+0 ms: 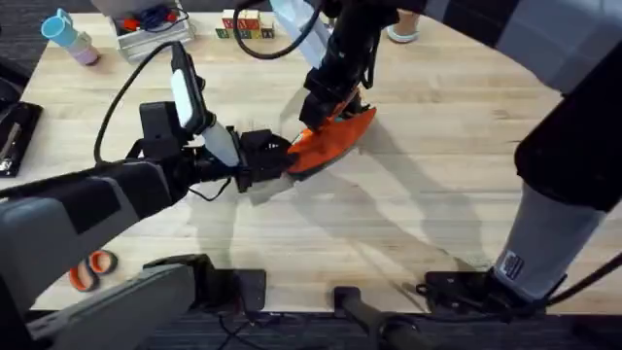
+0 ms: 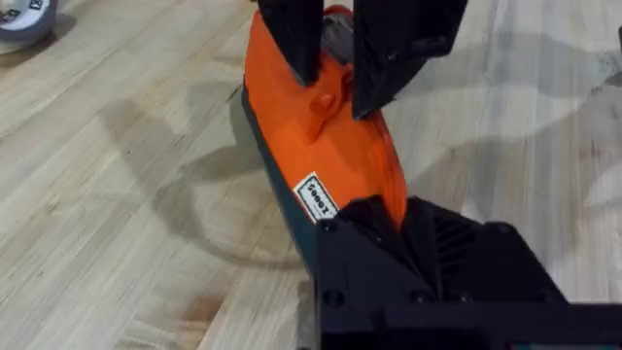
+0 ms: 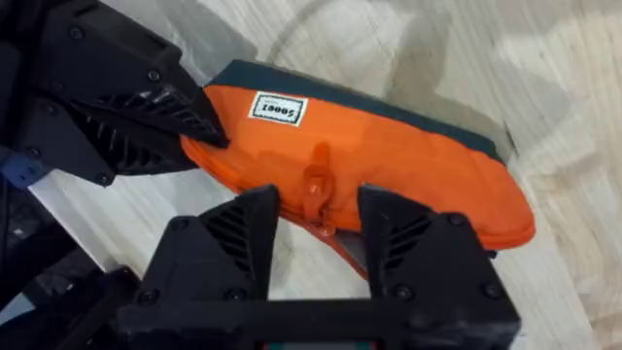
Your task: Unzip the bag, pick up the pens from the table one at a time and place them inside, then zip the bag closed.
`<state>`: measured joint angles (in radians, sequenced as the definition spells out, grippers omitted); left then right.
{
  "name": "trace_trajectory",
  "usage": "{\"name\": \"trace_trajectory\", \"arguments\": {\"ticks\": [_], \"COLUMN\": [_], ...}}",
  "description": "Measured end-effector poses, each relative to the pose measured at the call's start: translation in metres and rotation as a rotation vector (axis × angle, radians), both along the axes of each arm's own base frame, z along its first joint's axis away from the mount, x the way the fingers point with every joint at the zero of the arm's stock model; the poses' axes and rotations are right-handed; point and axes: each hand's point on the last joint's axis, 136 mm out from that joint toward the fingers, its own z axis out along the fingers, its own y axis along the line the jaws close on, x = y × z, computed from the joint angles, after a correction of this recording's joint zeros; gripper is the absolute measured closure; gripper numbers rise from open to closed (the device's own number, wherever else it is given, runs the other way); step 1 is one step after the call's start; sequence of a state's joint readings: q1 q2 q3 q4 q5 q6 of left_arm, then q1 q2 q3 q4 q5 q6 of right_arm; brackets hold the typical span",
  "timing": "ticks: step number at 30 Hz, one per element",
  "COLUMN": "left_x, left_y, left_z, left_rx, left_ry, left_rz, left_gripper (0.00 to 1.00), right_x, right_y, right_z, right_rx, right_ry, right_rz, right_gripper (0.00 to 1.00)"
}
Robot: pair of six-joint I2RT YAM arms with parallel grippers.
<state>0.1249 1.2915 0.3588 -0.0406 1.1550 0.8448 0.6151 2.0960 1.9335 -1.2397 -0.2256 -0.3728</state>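
The orange bag (image 1: 335, 139) lies tilted on the table (image 1: 408, 214), its navy underside showing along one edge (image 3: 389, 112). My left gripper (image 1: 282, 156) is shut on one end of the bag (image 2: 321, 156), near its white label (image 2: 315, 197). From above, my right gripper (image 1: 330, 105) comes down over the bag's middle. It is open, its fingers (image 3: 243, 233) straddling the orange zipper pull (image 3: 316, 185) without closing on it. The pens are out of view.
Orange-handled scissors (image 1: 92, 267) lie at the near left. At the far left stand a blue cup (image 1: 63, 29) and a tray of supplies (image 1: 146, 24), with coloured blocks (image 1: 248, 24) at the back. A tape roll (image 2: 24, 15) sits beyond the bag.
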Motion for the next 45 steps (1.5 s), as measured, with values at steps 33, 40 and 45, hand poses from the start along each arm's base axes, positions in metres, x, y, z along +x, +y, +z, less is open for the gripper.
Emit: {"name": "trace_trajectory", "arguments": {"ticks": [33,40,45], "left_x": [-0.0001,-0.0001,-0.0001], "left_y": [-0.0001,-0.0001,-0.0001], "left_z": [0.0001,0.0001,0.0001], "left_rx": [-0.001,-0.001,-0.001], "left_ry": [0.000,0.000,0.000], "left_rz": [0.000,0.000,0.000], "left_gripper": [0.960,0.960,0.960], "right_x": [-0.0020,-0.0007,0.0035], "right_y": [-0.0018,-0.0031,-0.0071], "right_z": [-0.0093,-0.0089,-0.0098], "right_rx": [-0.020,-0.029,-0.054], "right_ry": [0.027,0.019,-0.004], "right_rz": [0.002,0.001,-0.001], "right_gripper": [0.968,0.968,0.968]}}
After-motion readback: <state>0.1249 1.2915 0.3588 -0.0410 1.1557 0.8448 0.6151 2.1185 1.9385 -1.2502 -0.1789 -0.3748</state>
